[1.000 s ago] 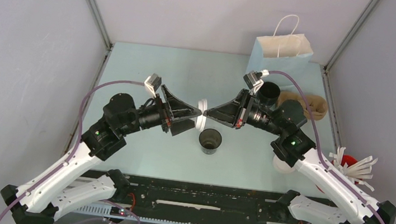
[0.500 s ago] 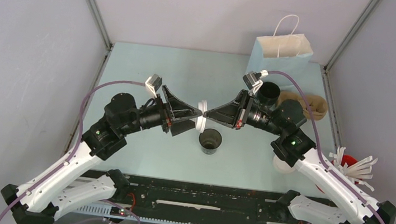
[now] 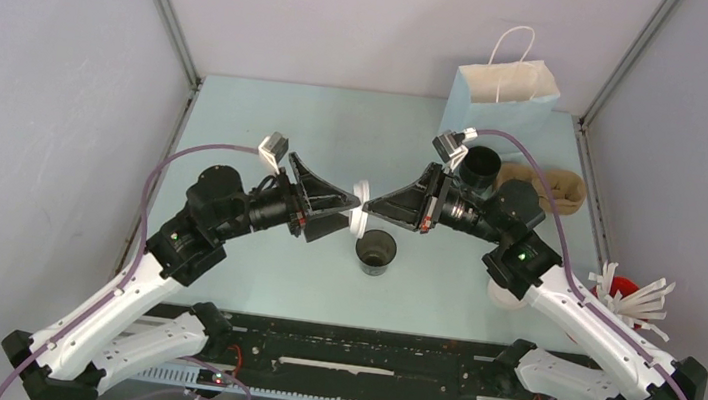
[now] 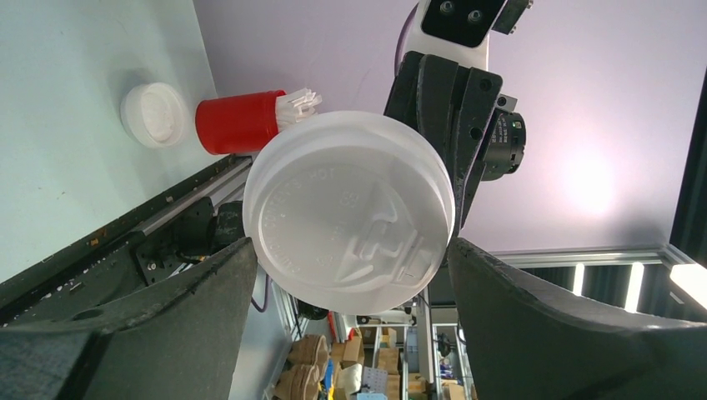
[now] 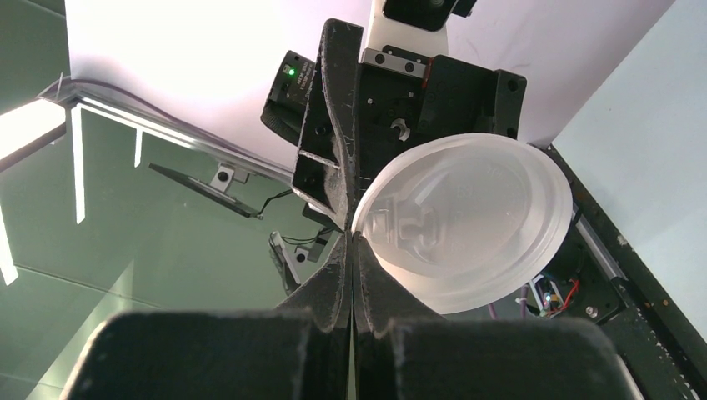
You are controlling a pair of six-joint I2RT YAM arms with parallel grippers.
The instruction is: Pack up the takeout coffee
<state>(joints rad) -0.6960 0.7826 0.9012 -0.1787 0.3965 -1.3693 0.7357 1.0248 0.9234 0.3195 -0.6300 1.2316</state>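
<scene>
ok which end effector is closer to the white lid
Right. The right end effector is shut on the rim of the lid, holding it; the left end effector is open, its fingers flanking the lid on either side.

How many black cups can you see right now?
2. One black cup stands mid-table by the held lid; the other black cup stands beside the paper bag, behind the right arm. The arms may hide more.
</scene>
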